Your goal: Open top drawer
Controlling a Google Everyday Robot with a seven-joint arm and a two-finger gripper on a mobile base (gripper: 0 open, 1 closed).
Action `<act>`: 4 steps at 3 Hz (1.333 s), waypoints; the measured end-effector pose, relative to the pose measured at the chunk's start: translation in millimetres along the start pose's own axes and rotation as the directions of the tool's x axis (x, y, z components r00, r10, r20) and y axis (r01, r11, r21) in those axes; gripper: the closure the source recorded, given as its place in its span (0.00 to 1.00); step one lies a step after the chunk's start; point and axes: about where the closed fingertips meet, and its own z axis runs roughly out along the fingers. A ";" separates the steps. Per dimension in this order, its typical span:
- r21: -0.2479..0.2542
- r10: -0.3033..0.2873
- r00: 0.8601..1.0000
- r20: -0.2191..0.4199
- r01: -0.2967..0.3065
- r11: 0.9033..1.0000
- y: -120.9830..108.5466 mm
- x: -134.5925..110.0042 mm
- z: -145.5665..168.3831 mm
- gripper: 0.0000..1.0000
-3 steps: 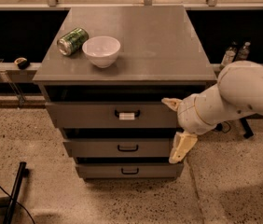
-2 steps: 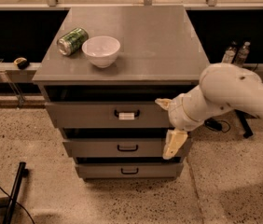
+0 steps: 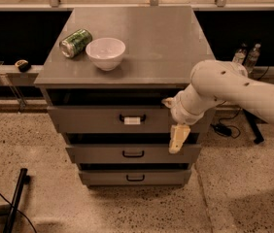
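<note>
Top drawer (image 3: 93,120), the widest grey metal front, directly under the overhanging front edge of the grey table (image 3: 156,38), with a dark slot between the two. Black handle (image 3: 132,117) with a small white tag at mid-front. Front apparently shut, roughly in line with the narrower grey second drawer (image 3: 103,154) and bottom drawer (image 3: 103,177) beneath.

Cream two-fingered claw (image 3: 173,120) right of the handle, before the top drawer's right part, spread wide and holding nothing. One finger pointing left near the drawer's upper edge, the other hanging over its lower edge toward the second drawer. Bare drawer face between claw and handle. Thick white arm (image 3: 234,89) reaching in from the right, across the table's right front corner.

On the table's left side, a white ceramic bowl (image 3: 106,53) and a green drinks can (image 3: 75,42) on its side, just beside each other, the bowl not far from the front edge.

Speckled floor (image 3: 127,208) open before the drawers. Black pole (image 3: 15,200) at lower left, well apart.
</note>
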 end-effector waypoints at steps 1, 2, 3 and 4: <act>-0.018 0.006 0.999 -0.039 -0.007 1.000 -15.6 13.5 7.7 0.06; -0.048 0.014 0.995 -0.097 -0.019 0.999 -26.0 32.3 16.5 0.07; -0.073 0.011 0.990 -0.142 -0.022 0.997 -31.1 42.9 20.7 0.13; -0.090 0.007 0.983 -0.181 -0.024 0.996 -32.7 47.8 22.2 0.30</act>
